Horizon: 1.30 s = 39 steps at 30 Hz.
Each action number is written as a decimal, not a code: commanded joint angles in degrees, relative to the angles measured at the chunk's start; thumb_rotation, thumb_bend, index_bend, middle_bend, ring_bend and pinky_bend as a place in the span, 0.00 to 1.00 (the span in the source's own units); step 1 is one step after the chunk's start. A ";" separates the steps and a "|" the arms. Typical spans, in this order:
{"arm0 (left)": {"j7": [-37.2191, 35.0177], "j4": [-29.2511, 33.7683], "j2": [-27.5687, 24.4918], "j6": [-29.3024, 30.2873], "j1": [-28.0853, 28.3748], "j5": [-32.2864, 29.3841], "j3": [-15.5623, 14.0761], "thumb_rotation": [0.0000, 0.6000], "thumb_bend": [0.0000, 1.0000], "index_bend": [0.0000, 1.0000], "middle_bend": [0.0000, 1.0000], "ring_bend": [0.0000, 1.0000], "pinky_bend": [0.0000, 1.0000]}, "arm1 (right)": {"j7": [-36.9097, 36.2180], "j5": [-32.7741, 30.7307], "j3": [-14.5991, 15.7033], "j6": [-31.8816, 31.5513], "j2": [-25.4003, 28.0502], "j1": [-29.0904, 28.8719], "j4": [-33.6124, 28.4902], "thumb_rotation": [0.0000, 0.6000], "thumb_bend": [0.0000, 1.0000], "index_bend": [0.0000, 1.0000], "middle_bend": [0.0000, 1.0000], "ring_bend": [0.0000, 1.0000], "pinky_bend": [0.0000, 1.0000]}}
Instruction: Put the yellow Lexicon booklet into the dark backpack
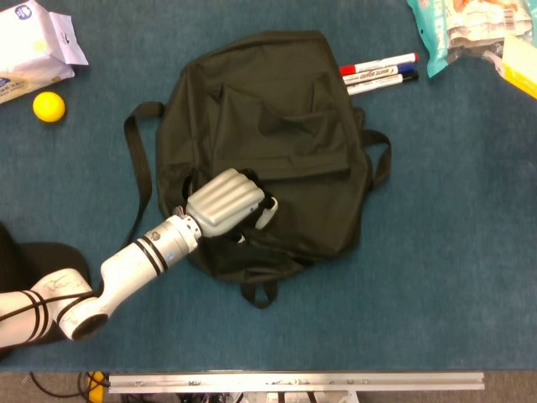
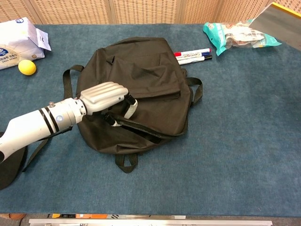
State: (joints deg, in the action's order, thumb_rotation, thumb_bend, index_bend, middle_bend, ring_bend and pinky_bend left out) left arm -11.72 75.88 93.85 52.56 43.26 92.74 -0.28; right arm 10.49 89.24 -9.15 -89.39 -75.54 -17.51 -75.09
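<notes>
Our left hand [image 1: 228, 199] sits on the dark backpack [image 1: 277, 109], fingers curled around the upper fabric along the main zipper opening and pulling it up; in the chest view a gap shows under the lifted edge, so we read the hand as clamped on the flap. The right hand is not in either view. The yellow Lexicon booklet [image 1: 522, 70] shows only as a yellow sliver at the right edge of the head view and a tilted grey-and-yellow slab at the top right corner of the chest view [image 2: 276, 23]; it looks raised off the blue surface [image 1: 436, 252], but what carries it is out of frame, so we can't tell. It is well apart from the bag. Risks as we judge them: the fabric grip looks shallow, so the flap could slip out and the mouth fall closed before the booklet gets there. The opening is narrow and faces the near side; a flat booklet coming in from the far right could catch the zipper edge or land on top of the bag. Pulling harder could drag the bag into the markers [image 1: 378, 72] touching its top right corner.
</notes>
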 commanded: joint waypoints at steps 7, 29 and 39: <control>-13.24 4.17 -4.57 1.68 -1.15 -4.81 2.87 1.00 0.35 0.76 0.72 0.63 0.49 | -3.56 3.11 1.61 -0.12 1.79 0.00 -2.16 1.00 0.28 0.82 0.77 0.59 0.60; -21.98 8.63 -11.95 1.62 -2.28 -9.96 6.44 1.00 0.35 0.70 0.71 0.61 0.49 | -7.93 27.86 11.54 -2.86 6.33 -2.56 -15.95 1.00 0.28 0.85 0.80 0.60 0.64; -19.60 9.02 -11.65 -0.44 -0.90 -11.71 7.66 1.00 0.35 0.69 0.70 0.61 0.49 | -8.31 32.50 12.11 1.27 4.89 -6.07 -19.67 1.00 0.28 0.85 0.80 0.61 0.64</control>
State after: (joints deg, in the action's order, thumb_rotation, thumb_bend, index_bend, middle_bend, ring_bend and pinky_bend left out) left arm -31.51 84.80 82.19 52.30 42.21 81.24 7.20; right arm 2.21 121.28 2.98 -88.69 -70.23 -23.04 -94.40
